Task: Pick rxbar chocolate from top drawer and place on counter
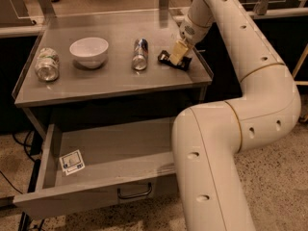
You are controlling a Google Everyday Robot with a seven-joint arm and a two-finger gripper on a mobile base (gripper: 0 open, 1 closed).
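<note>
The rxbar chocolate [164,58], a small dark bar, lies on the grey counter [110,83] near its right rim. My gripper [177,53] reaches down from the upper right and sits right on the bar, covering its middle. The top drawer [120,146] stands pulled open below the counter, with a dark pull handle [134,193] on its front. No dark bar shows inside the drawer.
On the counter are a white bowl [89,51], a can [140,53] lying on its side and a silvery can [47,65] lying at the left. A white printed card [72,162] lies in the drawer's left front corner. My arm [216,167] covers the drawer's right end.
</note>
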